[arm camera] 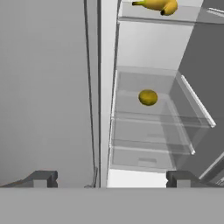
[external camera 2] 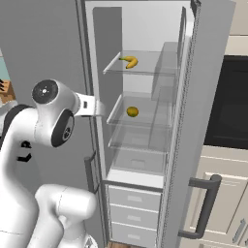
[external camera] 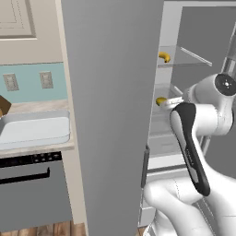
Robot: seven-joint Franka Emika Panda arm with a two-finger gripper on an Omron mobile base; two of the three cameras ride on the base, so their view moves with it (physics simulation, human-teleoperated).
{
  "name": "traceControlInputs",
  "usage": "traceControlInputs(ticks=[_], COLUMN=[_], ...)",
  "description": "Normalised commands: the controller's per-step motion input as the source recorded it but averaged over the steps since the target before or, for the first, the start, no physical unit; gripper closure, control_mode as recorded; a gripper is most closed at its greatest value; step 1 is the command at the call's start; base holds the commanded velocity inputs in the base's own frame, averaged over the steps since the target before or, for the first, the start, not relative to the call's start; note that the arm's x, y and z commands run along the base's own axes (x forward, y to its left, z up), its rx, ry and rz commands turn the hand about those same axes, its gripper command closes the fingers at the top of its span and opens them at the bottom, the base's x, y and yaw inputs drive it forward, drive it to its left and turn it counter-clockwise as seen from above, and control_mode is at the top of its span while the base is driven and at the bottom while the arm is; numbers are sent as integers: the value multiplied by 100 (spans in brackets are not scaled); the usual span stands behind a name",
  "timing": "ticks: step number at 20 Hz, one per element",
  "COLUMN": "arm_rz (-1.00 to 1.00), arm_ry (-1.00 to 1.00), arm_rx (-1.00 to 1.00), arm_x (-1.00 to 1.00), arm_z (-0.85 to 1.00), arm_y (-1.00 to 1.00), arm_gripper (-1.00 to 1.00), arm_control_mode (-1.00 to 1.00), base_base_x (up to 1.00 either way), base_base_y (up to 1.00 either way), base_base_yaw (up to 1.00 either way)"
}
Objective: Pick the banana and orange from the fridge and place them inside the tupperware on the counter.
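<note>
fridge (external camera 2: 145,29) open, gripper (arm camera: 109,178) spread wide and empty before it.
banana (external camera 2: 129,61) on the fridge's upper shelf, orange (external camera 2: 132,112) one shelf below; left base view adds tupperware (external camera: 34,130) on counter (external camera: 27,107).

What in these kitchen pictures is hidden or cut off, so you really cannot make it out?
- Banana: left base view, partly hidden by the fridge door.
- Orange: same view, partly behind the arm.
- Tupperware: cut off by the left edge.
- Banana's top: hand view, clipped by the upper edge.
</note>
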Motion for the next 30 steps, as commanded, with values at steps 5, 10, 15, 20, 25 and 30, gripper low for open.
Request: traceControlInputs(ticks=[5, 10, 15, 20, 25, 30], arm_rz=[0, 0, 1, 1, 2, 3], arm_ry=[-15, -1, 0, 0, 0, 0], arm_rx=[-2, 0, 0, 0, 0, 0], arm_x=[1, 9, 9, 10, 14, 12], arm_z=[30, 26, 25, 21, 15, 15], arm_y=[-29, -38, -26, -13, 0, 0], arm_gripper=[-100, -100, -100, -100, -100, -100], arm_control_mode=[-100, -100, -100, -100, -100, -100], base_base_x=[0, 0, 0, 0, 0, 0], base_base_y=[0, 0, 0, 0, 0, 0], base_base_yaw=[0, 0, 0, 0, 0, 0])
